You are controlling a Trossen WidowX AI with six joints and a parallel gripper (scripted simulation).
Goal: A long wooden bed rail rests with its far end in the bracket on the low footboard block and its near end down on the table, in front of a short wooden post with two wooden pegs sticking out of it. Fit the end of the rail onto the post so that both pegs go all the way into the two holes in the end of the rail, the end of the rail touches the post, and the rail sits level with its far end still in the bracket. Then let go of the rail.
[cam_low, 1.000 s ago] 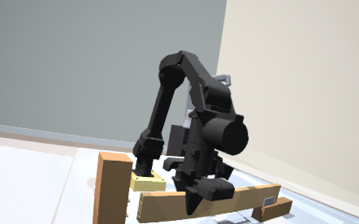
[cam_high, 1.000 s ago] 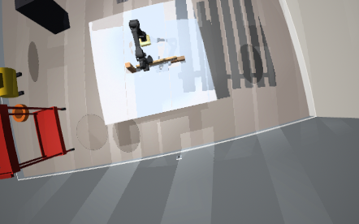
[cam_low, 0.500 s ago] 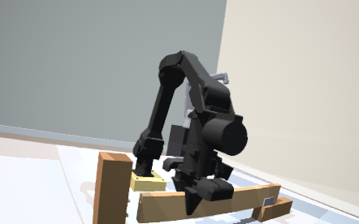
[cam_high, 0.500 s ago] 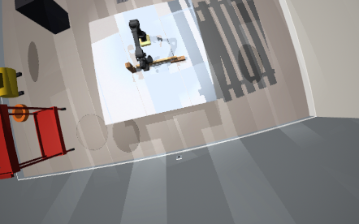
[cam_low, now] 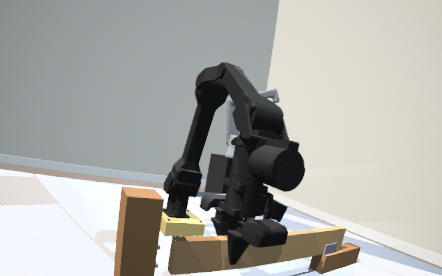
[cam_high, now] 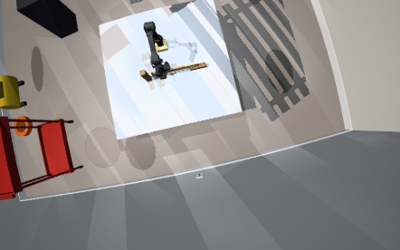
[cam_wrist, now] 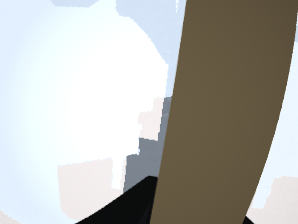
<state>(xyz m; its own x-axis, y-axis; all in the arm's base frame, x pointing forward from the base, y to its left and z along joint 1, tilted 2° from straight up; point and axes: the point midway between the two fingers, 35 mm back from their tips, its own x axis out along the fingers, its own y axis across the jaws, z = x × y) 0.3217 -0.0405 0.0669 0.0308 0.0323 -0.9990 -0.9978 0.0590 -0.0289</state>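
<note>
The wooden post (cam_high: 144, 75) (cam_low: 138, 232) stands upright, with two short pegs (cam_low: 158, 247) sticking out toward the rail. The long rail (cam_high: 186, 67) (cam_low: 301, 243) (cam_wrist: 232, 100) has its near end close to the pegs at about their height. A narrow gap shows between the peg tips and that end. The rail's far end is at the bracket on the footboard block (cam_high: 203, 65) (cam_low: 343, 259); how deep it sits is hard to tell. My gripper (cam_high: 161, 72) (cam_low: 232, 245) (cam_wrist: 178, 189) is shut on the rail, nearer the post end. The holes are hidden, and the table contact under the rail is unclear.
The arm's yellow base block (cam_high: 161, 45) (cam_low: 182, 227) is behind the rail, close to the post's side in the exterior view. A red cart (cam_high: 55, 145), a yellow object (cam_high: 9, 92) and a black box (cam_high: 48, 17) stand well away from the rail.
</note>
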